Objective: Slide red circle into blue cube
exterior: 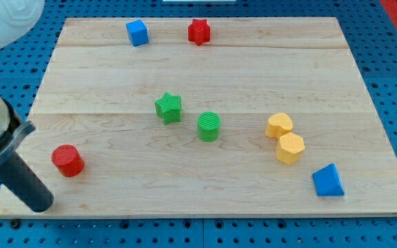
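Observation:
The red circle is a short red cylinder near the board's lower left. The blue cube sits at the view's top, left of centre. My tip is the low end of the dark rod at the lower left corner, just below and left of the red circle, a small gap apart from it. The blue cube is far up and to the right of both.
A red star sits right of the blue cube. A green star and a green cylinder are mid-board. A yellow heart, a yellow hexagon and a blue triangle lie at the lower right.

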